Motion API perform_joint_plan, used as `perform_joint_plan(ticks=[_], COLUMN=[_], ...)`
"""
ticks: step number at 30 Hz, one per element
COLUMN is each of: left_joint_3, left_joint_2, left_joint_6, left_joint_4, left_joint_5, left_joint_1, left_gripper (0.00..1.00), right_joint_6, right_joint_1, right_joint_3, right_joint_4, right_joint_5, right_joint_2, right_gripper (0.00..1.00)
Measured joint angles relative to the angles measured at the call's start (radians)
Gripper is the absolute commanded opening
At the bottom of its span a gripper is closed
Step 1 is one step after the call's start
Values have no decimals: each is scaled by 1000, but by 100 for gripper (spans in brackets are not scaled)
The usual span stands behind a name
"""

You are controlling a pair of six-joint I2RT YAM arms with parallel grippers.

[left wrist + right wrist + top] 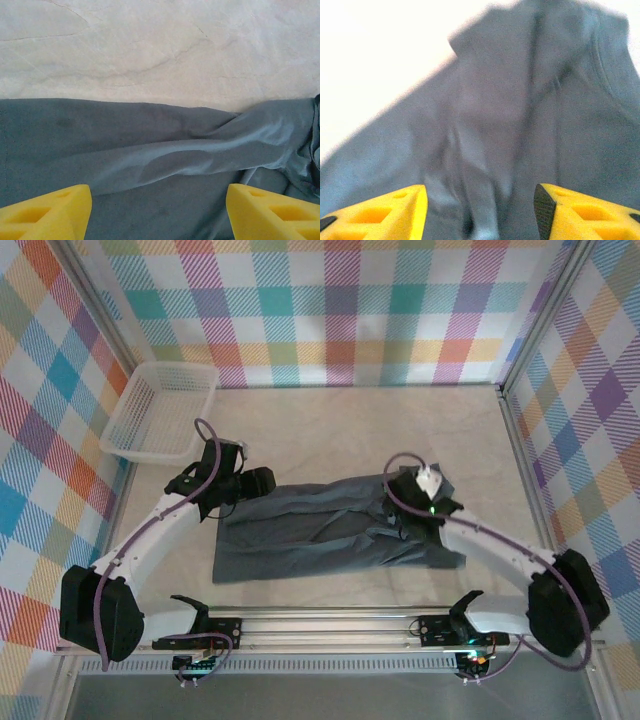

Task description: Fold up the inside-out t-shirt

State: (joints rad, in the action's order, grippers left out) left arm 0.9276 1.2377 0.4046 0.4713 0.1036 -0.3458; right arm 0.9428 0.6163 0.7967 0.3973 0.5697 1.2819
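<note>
You have one t-shirt (330, 530) to watch. It lies in the middle of the pale, faintly veined table (350, 425), towards the near edge. The cloth is soft, slate blue-grey and roughly rectangular, with long creases running side to side. The near hem is fairly straight, and the right end bunches into ridges.

The left gripper (262, 480) sits at the shirt's far left corner. In its wrist view (159, 192) the two yellow wedge fingers (45, 210) stand wide apart over a smooth fold and clamp nothing. The right gripper (400, 512) sits over the bunched right end. In its own view (480, 195) it is also spread wide above rumpled fabric (that picture is blurred, so you cannot judge contact).

Beyond the shirt's far edge the table is bare up to the plaid back wall (340, 310). One white mesh basket (120, 418) stands in the far left corner, well apart from the shirt. That makes two arms with two fingers each.
</note>
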Motion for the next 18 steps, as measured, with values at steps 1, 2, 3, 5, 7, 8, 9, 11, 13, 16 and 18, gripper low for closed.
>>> perform_joint_plan(ticks=[1,2,3,5,7,8,9,11,13,16,18], left_joint_3=[-3,-5,-7,-8,-7,-7,-8,-8,-7,-8,-10], left_joint_2=[-1,-1,-1,-1,-1,-1,-1,-1,-1,-1,-1], left_joint_6=[0,0,0,0,0,0,0,0,0,0,0], left_joint_4=[1,0,1,3,4,5,5,5,5,6,6], left_joint_5=[0,0,0,0,0,0,0,1,0,0,0], left_joint_1=[0,0,0,-1,-1,-1,-1,-1,-1,-1,-1], left_gripper=[72,72,72,72,72,72,72,72,72,72,72], right_joint_6=[-33,-57,-89,-149,-204,-228,-244,-270,-283,-289,-285], right_joint_1=[-30,-52,-76,-109,-135,-145,-152,-172,-183,-192,-198], right_joint_3=[63,109,164,256,349,397,434,510,550,560,559], right_joint_4=[0,-3,2,9,28,42,50,74,91,110,119], right_joint_5=[5,11,15,22,26,29,31,32,33,33,34], right_joint_2=[59,108,173,292,415,475,520,614,670,700,700], right_gripper=[59,59,59,62,63,63,62,59,49,25,16])
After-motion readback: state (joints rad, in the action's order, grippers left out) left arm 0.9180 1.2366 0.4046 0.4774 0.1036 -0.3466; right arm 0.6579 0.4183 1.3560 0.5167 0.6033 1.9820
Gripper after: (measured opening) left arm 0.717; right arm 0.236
